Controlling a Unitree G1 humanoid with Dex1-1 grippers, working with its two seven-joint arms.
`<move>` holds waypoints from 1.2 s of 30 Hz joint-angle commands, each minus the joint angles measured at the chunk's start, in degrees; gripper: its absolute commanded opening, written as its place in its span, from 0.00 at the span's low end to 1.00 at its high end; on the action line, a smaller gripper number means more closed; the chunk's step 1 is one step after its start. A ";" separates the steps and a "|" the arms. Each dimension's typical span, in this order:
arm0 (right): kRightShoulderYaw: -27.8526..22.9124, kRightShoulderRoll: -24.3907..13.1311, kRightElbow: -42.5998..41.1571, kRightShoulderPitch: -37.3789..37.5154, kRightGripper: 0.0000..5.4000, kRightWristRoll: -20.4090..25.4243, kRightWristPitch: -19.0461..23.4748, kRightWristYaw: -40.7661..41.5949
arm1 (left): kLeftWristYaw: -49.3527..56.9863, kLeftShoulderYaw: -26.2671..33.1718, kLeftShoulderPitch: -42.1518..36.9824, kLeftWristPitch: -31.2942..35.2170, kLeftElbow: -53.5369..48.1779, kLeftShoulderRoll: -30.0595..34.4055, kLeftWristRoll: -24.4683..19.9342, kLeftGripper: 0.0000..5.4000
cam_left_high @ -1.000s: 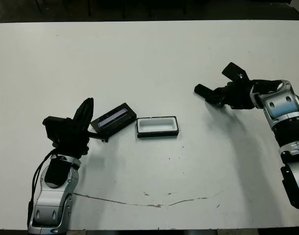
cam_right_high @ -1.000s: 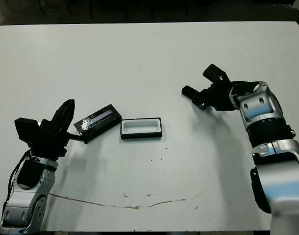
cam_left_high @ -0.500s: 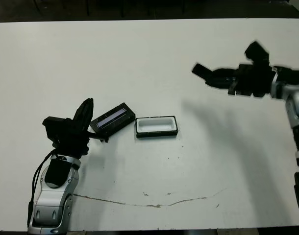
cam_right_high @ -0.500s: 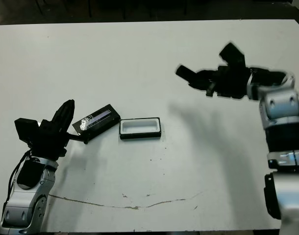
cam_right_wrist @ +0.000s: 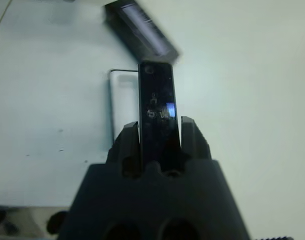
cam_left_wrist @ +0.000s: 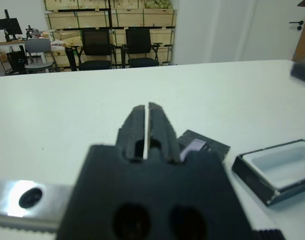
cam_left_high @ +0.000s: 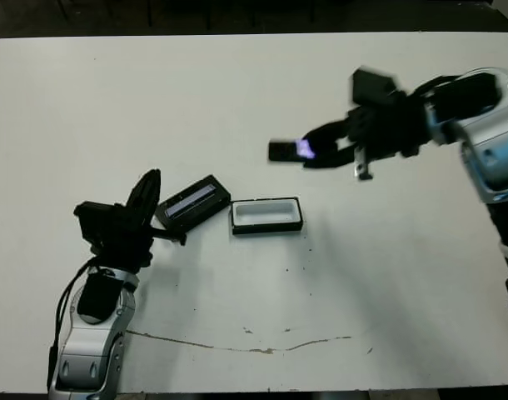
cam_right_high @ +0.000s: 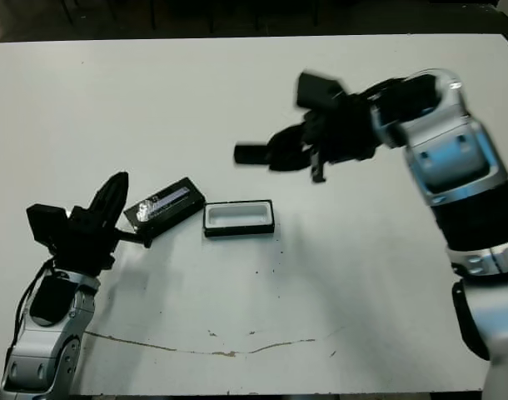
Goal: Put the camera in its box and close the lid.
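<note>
While blurred, the right end effector [cam_right_wrist: 160, 145] apparently pinches the camera [cam_right_wrist: 156, 107], above the box [cam_left_high: 266, 215].

I see a small black oblong camera [cam_right_wrist: 156, 105] with a glowing blue-purple screen. The shallow black box [cam_left_high: 266, 215] has white lining. The flat black lid [cam_left_high: 192, 201] carries a pale purple strip.

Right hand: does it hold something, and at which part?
Yes. The right hand holds the camera at one end, between its two fingers; the other end sticks out free.
</note>
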 commanded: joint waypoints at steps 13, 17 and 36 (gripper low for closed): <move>9.62 3.86 -2.12 -2.09 0.12 -8.09 2.58 1.54 | 1.09 -0.31 1.20 2.19 -0.79 0.21 0.49 0.00; 10.27 4.18 -2.45 -2.04 0.12 -10.02 3.07 0.79 | 1.08 -0.38 1.04 1.82 -0.61 0.23 0.73 0.00; 10.77 5.18 -2.53 -1.21 0.12 -13.44 6.91 -1.28 | 1.09 -0.33 1.05 1.72 -0.30 0.19 0.61 0.00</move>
